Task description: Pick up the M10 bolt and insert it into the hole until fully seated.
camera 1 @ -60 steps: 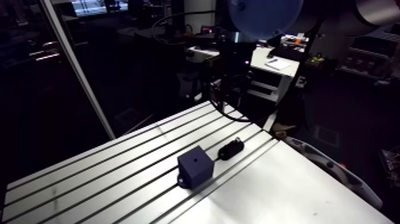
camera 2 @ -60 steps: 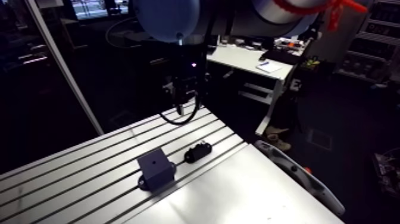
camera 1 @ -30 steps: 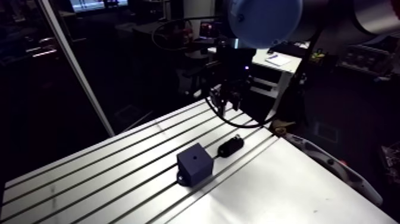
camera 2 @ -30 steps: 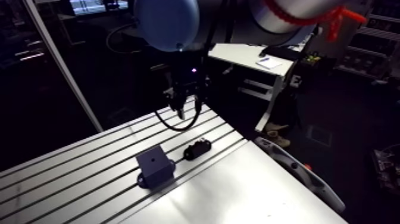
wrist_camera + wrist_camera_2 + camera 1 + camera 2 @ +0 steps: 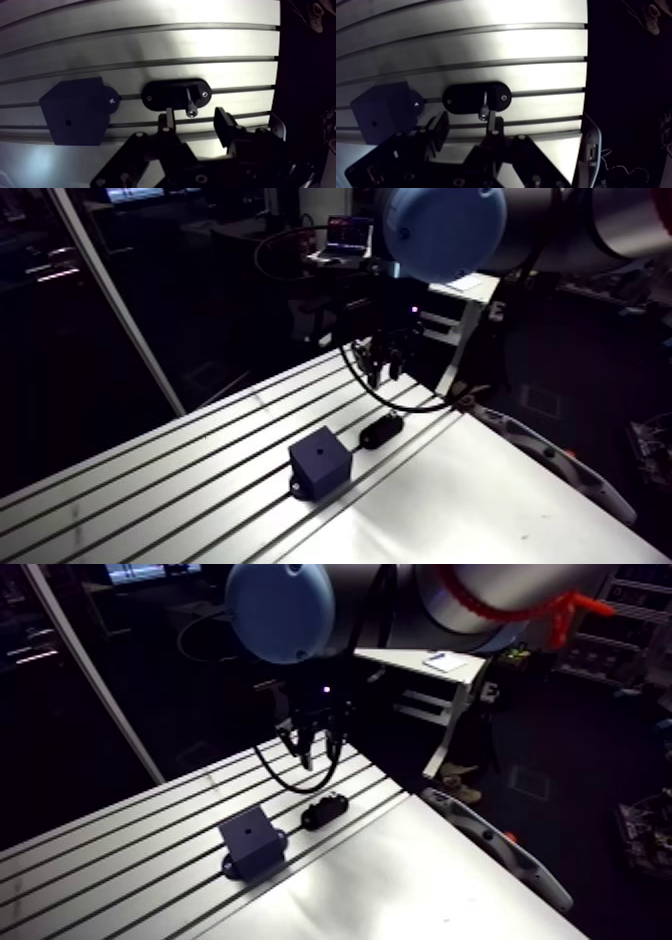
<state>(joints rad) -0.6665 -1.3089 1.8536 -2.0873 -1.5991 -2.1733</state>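
End effector (image 5: 196, 120) released, slim metal bolt (image 5: 190, 101) on black oval plate (image 5: 160, 95), boxy dark block (image 5: 75, 110) beside

Light from above made white glare on the tabletop (image 5: 200, 47) in the wrist view, where its slots (image 5: 200, 61) looked curved. The tool (image 5: 196, 119) was a dark silhouette.

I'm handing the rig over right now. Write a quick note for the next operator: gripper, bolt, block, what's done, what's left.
Gripper: open, empty, hovering above the table, with the bolt's head between its fingers in the wrist view.
Bolt: standing upright in the black holder, not gripped.
Block: beside the holder, hole in its top face, no bolt in it.
Done: gripper lined up over the bolt.
Left: descend, grasp, lift, carry to the hole, insert until seated.
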